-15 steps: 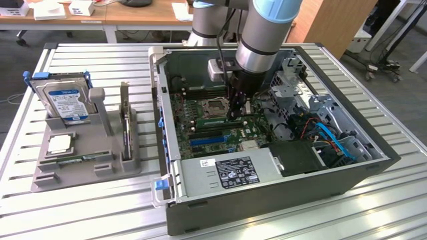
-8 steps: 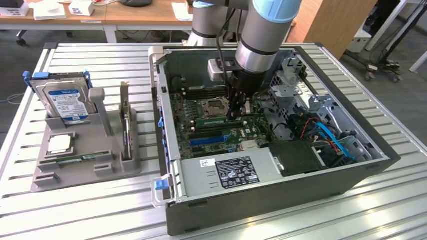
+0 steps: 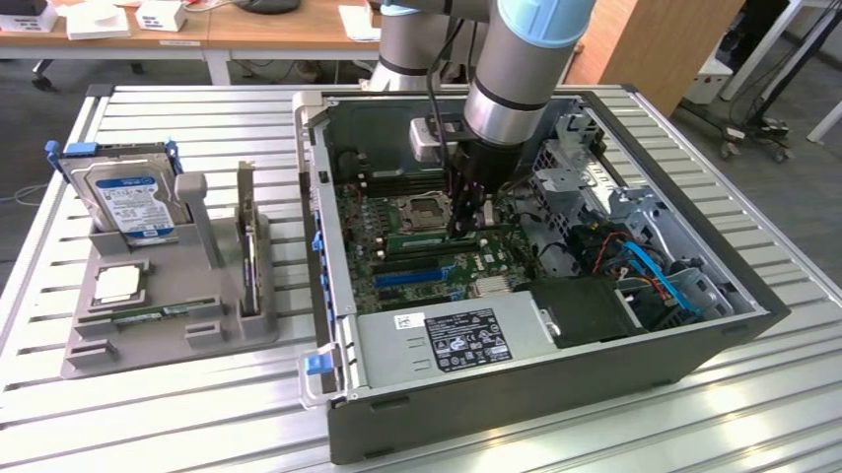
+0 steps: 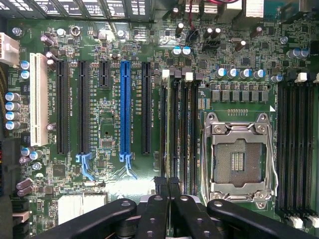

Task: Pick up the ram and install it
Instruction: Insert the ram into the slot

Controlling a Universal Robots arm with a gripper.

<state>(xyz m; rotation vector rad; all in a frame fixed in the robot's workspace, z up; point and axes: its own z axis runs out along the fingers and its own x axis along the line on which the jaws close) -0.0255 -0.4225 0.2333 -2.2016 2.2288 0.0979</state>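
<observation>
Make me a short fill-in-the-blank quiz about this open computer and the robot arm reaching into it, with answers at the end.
1. The gripper is ___, with its tips over the memory slots.
2. The hard drive standing in the grey holder carries a ___ label.
3. The processor socket beside those slots is ___, with no chip in it.

Missing words: shut; blue; empty.
</observation>
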